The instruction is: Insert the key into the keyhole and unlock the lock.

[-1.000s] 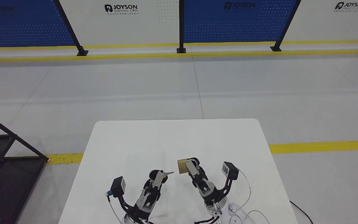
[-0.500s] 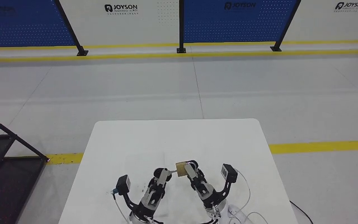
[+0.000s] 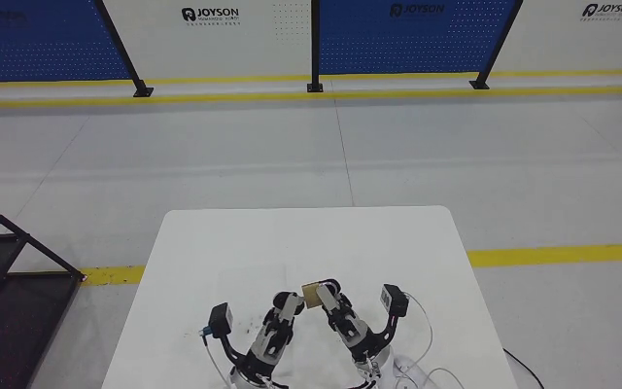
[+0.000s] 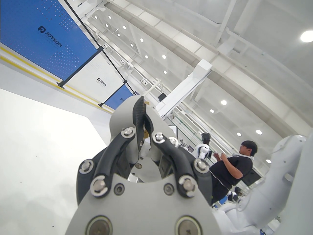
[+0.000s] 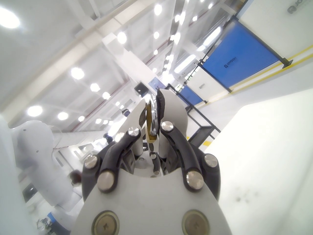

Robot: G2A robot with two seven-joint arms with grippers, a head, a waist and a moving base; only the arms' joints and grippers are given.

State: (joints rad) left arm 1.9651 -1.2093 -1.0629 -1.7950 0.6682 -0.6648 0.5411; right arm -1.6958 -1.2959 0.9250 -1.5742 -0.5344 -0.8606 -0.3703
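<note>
1. The brass lock (image 3: 313, 294) is held up over the near part of the white table (image 3: 292, 243), its silver shackle pinched tight in the right gripper (image 5: 156, 106).
2. The key (image 4: 146, 133) (only a brass sliver shows) is clamped between the left gripper's (image 4: 143, 108) pads, just beside the lock.
3. Whether key and lock touch cannot be told.
</note>
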